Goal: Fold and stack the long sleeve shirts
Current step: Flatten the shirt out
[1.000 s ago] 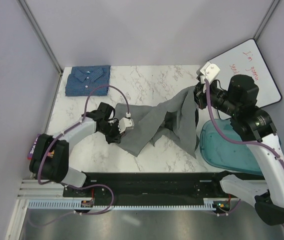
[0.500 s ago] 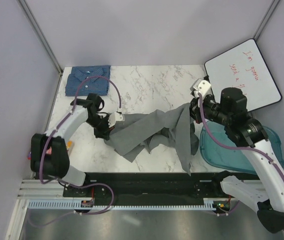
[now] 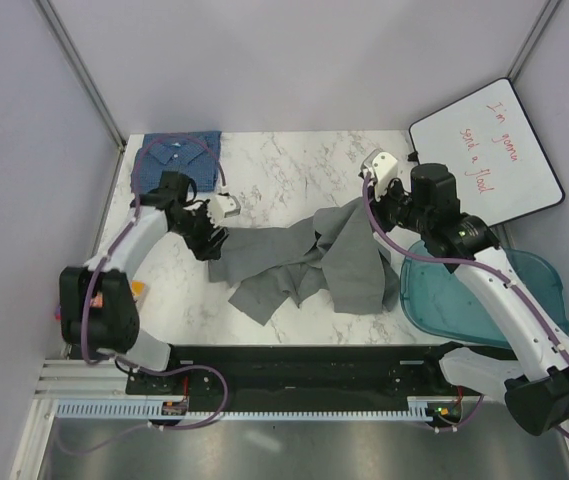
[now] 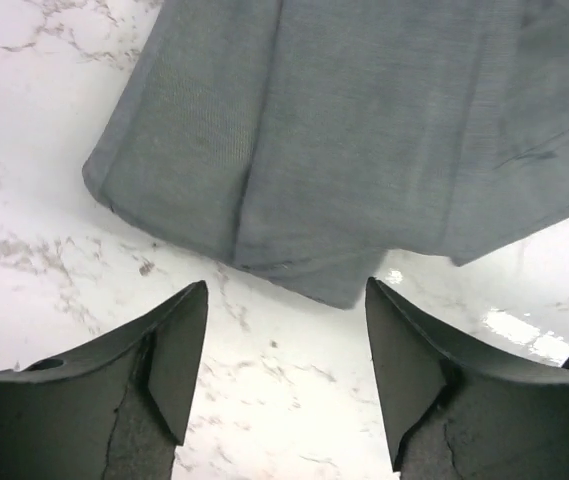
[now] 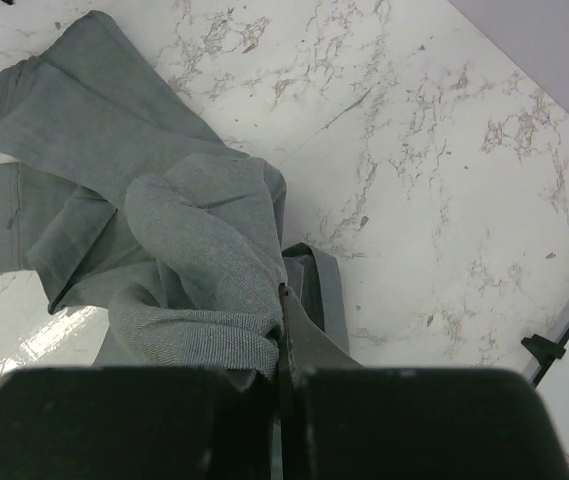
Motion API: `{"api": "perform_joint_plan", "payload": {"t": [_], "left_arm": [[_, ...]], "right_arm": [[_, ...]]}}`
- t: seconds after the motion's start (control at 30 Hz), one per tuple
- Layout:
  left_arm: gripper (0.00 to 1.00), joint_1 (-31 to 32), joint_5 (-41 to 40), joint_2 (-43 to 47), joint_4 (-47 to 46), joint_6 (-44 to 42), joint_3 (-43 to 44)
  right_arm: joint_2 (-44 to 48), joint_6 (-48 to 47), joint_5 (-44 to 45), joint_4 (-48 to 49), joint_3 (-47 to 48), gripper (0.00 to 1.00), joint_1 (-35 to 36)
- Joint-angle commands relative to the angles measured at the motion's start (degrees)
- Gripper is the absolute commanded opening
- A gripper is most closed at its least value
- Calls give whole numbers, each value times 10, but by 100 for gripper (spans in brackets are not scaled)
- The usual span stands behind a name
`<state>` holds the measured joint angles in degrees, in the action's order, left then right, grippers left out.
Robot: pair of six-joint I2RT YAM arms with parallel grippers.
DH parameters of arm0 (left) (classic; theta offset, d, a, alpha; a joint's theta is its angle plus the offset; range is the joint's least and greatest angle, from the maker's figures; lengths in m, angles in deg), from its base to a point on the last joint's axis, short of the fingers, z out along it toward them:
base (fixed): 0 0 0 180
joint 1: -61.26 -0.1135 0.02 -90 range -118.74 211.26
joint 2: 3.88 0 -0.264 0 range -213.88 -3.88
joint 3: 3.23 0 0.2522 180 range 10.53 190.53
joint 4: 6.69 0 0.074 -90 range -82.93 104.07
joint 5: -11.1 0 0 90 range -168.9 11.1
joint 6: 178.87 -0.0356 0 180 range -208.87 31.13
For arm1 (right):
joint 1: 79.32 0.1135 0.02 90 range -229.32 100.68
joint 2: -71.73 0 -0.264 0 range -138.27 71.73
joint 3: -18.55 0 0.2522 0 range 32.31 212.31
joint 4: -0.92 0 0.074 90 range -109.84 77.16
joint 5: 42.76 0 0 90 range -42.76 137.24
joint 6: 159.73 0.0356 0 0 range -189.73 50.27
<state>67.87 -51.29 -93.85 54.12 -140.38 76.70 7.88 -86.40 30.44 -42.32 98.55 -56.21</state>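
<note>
1. Cloth looks limp and light: grey shirt [image 3: 304, 255] lies crumpled on table [image 3: 294, 160], blue shirt [image 3: 176, 158] folded far-left.
2. Jaws of left gripper [image 4: 284, 300] stand apart beside the grey hem; right gripper [image 5: 282, 340] is clamped on a bunched fold.
3. Best hold: hem corners.

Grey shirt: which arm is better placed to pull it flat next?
Right, probably: the right gripper is shut on the grey shirt, while the left gripper hangs open beside its edge, empty.
</note>
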Motion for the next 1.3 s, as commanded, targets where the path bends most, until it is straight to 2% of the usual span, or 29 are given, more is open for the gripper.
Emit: {"api": "perform_joint_plan", "payload": {"t": [0.0, 0.03, 0.07, 0.13, 0.2, 0.3, 0.4, 0.53, 0.63, 0.87, 0.93, 0.97, 1.07, 1.1, 1.2, 1.27], "left_arm": [[84, 16, 10, 151, -69, 81, -96], [88, 23, -2, 169, -73, 83, -108], [99, 46, -13, 196, -76, 84, -131], [99, 86, -85, 222, -105, 103, -155], [100, 160, -172, 247, -129, 124, -194], [99, 226, -237, 255, -172, 141, -232], [98, 243, -257, 230, -197, 153, -238], [84, 256, -260, 198, -210, 158, -234], [78, 266, -274, 170, -230, 160, -242], [83, 269, -274, 160, -240, 161, -257], [81, 269, -291, 160, -246, 160, -259], [79, 269, -297, 157, -249, 159, -260], [59, 267, -337, 156, -263, 161, -260], [49, 264, -338, 160, -262, 163, -257], [34, 250, -331, 189, -249, 162, -238], [30, 245, -325, 202, -217, 163, -216]], "right_arm": [[10, 15, 5, 41, -11, 0, 1], [10, 15, 5, 41, -11, 0, 1], [10, 15, 5, 41, -11, 0, 0], [9, 8, 10, 39, -10, 0, 1], [9, 2, 14, 37, -13, 0, 0], [12, -6, 21, 34, -15, 0, 0], [16, -13, 23, 31, -16, 0, 1], [20, -20, 31, 26, -18, 0, 1], [22, -22, 35, 24, -18, 0, 1], [24, -28, 44, 25, -22, 0, 1], [25, -28, 44, 24, -23, 0, 1], [23, -28, 44, 24, -23, 0, 1], [24, -27, 46, 25, -23, 0, 1], [25, -27, 48, 24, -23, 0, 0], [31, -28, 49, 24, -21, 0, -3], [34, -28, 49, 23, -20, 0, -4]]}}
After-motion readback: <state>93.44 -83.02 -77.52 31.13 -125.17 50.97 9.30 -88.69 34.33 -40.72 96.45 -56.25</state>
